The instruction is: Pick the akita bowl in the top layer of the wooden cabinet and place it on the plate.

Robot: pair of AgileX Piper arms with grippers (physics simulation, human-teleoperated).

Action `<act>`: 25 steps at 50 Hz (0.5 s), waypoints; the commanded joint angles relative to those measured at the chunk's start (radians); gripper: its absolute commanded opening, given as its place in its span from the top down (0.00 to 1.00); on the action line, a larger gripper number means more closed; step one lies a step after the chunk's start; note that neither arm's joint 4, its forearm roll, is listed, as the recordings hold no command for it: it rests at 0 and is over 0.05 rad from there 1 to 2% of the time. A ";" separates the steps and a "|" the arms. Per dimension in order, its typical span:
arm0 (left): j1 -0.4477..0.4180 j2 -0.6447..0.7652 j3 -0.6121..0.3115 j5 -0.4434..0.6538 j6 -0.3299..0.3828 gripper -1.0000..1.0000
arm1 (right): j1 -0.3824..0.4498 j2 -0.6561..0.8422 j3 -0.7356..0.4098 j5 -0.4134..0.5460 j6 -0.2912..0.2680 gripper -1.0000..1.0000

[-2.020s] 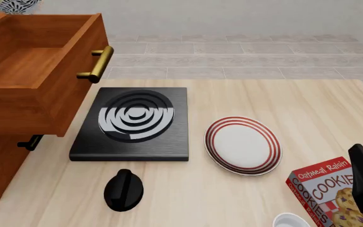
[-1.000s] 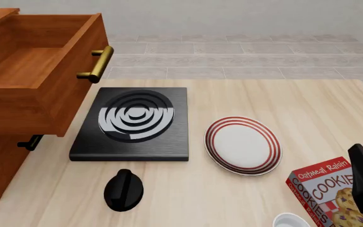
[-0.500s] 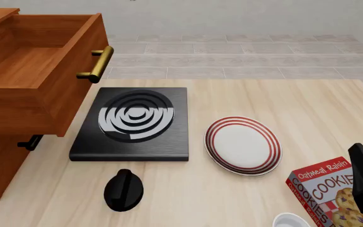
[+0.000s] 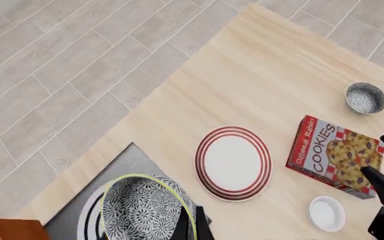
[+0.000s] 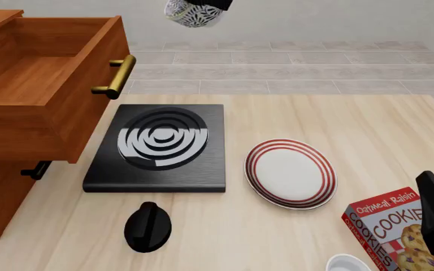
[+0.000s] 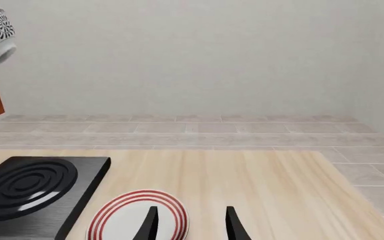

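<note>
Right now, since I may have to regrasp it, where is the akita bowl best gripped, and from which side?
By its rim, coming in over the open mouth, with one finger inside the thin wall and one outside. The akita bowl looks too wide to span across, and the left gripper appears to pinch the rim in just this way.

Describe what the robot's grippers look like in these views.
The right gripper has two slim black fingers that taper to narrow tips; in the front view its body is a dark, blocky black shape. Of the left gripper only thin black finger parts show. No cables or markings are visible on either.
</note>
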 commanded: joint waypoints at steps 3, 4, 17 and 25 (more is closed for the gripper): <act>-0.028 0.015 0.073 -0.060 0.009 1.00 | 0.000 0.000 -0.001 0.000 -0.001 0.00; -0.029 0.017 0.079 -0.066 0.008 1.00 | 0.000 0.000 -0.001 0.000 -0.001 0.00; -0.051 0.034 0.181 -0.141 0.007 1.00 | -0.003 0.000 0.000 -0.001 0.002 0.00; -0.058 0.044 0.214 -0.170 0.006 1.00 | -0.003 0.000 0.000 -0.002 0.002 0.00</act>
